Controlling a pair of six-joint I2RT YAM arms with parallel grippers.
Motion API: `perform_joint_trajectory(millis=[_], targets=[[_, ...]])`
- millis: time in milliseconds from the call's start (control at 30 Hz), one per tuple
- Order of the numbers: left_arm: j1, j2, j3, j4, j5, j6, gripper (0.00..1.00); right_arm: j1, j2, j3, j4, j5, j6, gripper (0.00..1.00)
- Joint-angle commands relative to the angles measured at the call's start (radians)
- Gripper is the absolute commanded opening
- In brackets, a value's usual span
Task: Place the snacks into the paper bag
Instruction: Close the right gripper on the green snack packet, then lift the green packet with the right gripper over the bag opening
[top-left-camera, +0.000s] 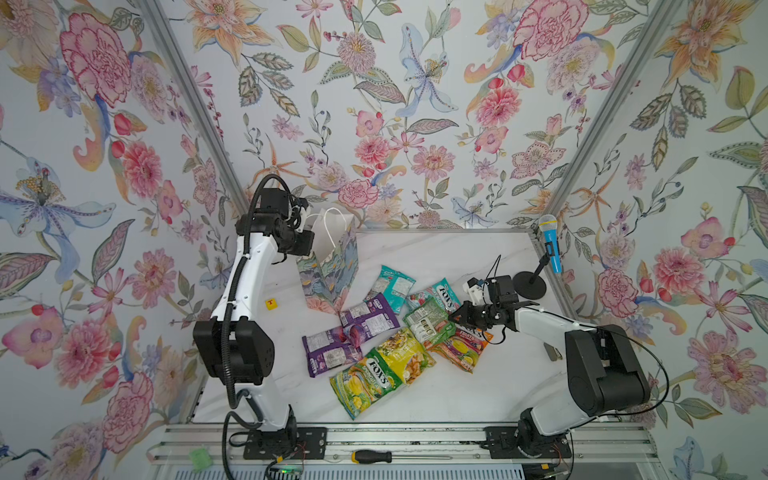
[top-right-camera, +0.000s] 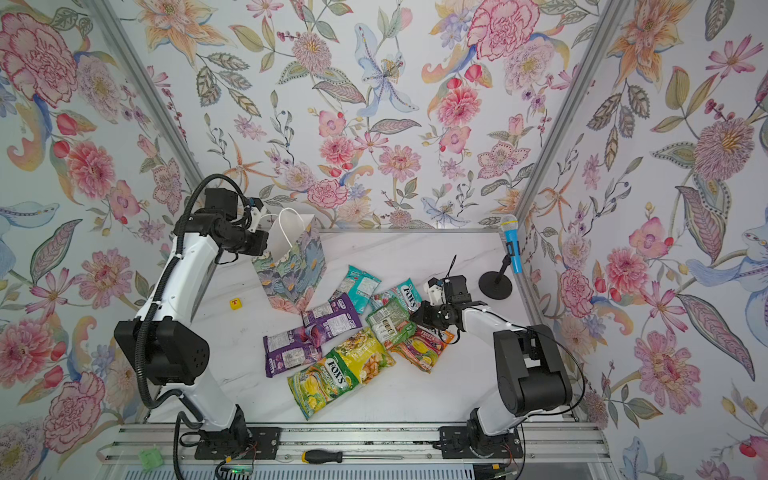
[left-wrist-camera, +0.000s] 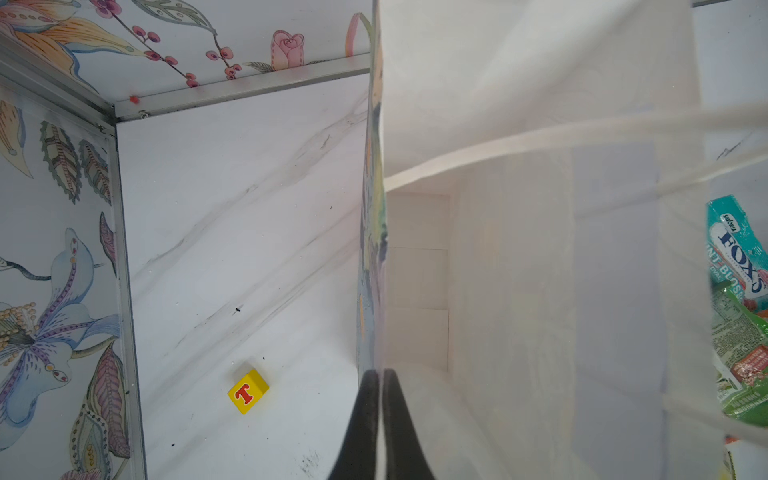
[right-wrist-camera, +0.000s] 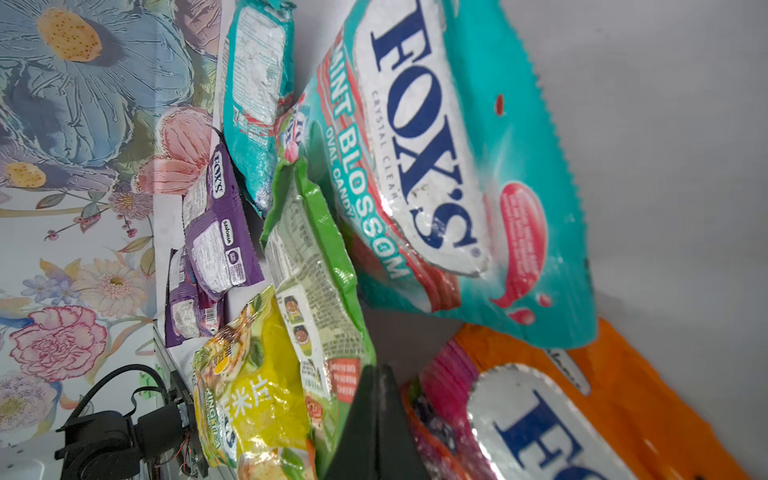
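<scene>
snacks (top-left-camera: 405, 353) lie right of and before the paper bag (top-left-camera: 328, 270)

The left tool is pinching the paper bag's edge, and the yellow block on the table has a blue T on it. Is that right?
Almost. The T on the yellow block is red, not blue; the left wrist view shows it. The left tool does pinch the paper bag at its edge.

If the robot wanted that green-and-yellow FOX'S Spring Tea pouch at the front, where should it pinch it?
Probably its flat sealed end nearest the table's front edge, coming from above on that side. The Spring Tea pouch lies flat; that end sticks out over bare surface, while its far end meets the yellow pouch.
</scene>
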Motion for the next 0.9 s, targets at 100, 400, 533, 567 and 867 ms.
perform_joint_trajectory(millis=[100,400,533,567,867], targets=[[0.008,-0.002,0.025,-0.007,0.043,-0.018,0.0,0.047,-0.156,0.133,-0.027,-0.009,0.077,0.0],[0.006,-0.007,0.032,-0.005,0.069,-0.029,0.0,0.194,-0.214,0.369,-0.006,0.103,0.16,0.0],[0.007,-0.007,0.036,0.001,0.077,-0.029,0.0,0.265,-0.173,0.492,0.042,0.184,0.183,0.0],[0.007,-0.007,0.035,0.002,0.076,-0.028,0.0,0.281,-0.157,0.522,0.051,0.203,0.182,0.0],[-0.002,0.002,0.054,-0.003,0.095,-0.028,0.0,0.364,0.092,0.825,0.213,0.278,0.264,0.0]])
